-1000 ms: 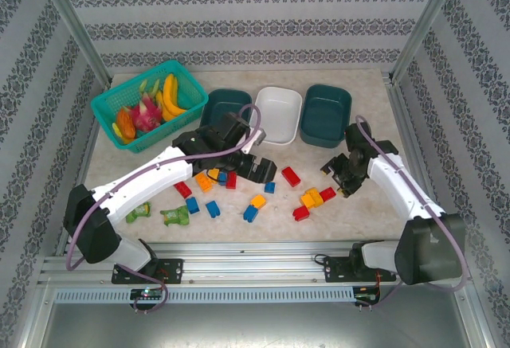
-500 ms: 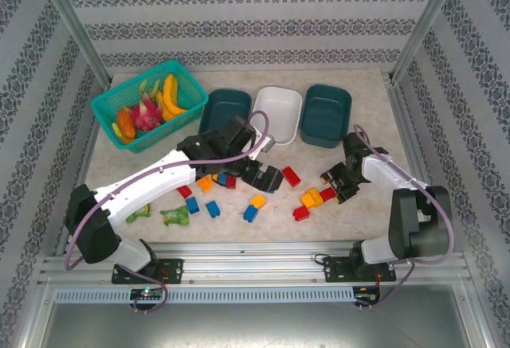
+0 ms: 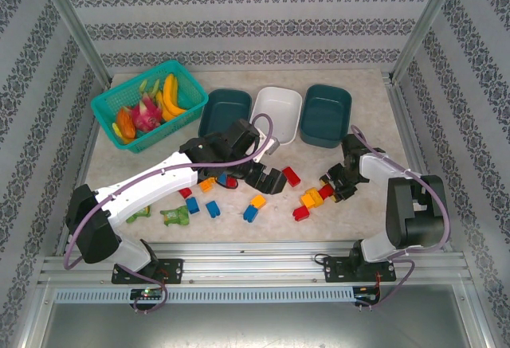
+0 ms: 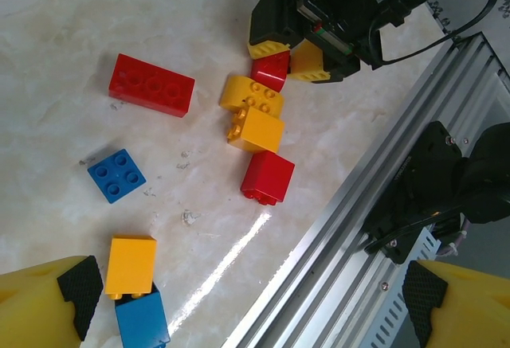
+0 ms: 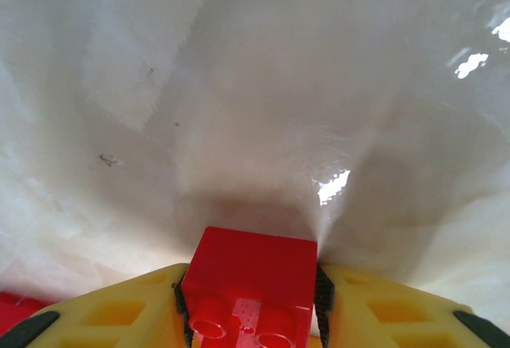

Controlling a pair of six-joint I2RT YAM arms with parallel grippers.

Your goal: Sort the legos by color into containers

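Observation:
My right gripper [image 3: 329, 188] [image 5: 251, 304] is shut on a red lego [image 5: 251, 276] that rests on the table beside two yellow legos [image 3: 311, 198]; both pads press its sides. The left wrist view shows that red lego [image 4: 271, 68] between the right gripper's [image 4: 291, 55] fingers. My left gripper [image 3: 268, 179] [image 4: 253, 316] hangs open over the middle of the table with nothing between its fingers. Below it lie a long red lego [image 4: 151, 85], a blue lego [image 4: 117, 176], a yellow lego [image 4: 131, 265] and another red lego [image 4: 268, 177]. Two dark teal containers [image 3: 225, 111] [image 3: 327, 114] flank a white container [image 3: 277, 113] at the back.
A bright teal basket [image 3: 106, 111] of toy fruit stands at the back left. Two green packets [image 3: 139, 211] [image 3: 175, 217] lie near the front left among more blue, red and yellow legos. A metal rail [image 3: 263, 262] runs along the table's front edge.
My right gripper has come down and forward and closed on the red lego beside the yellow ones. My left gripper has drifted a little right and toward the front, still open.

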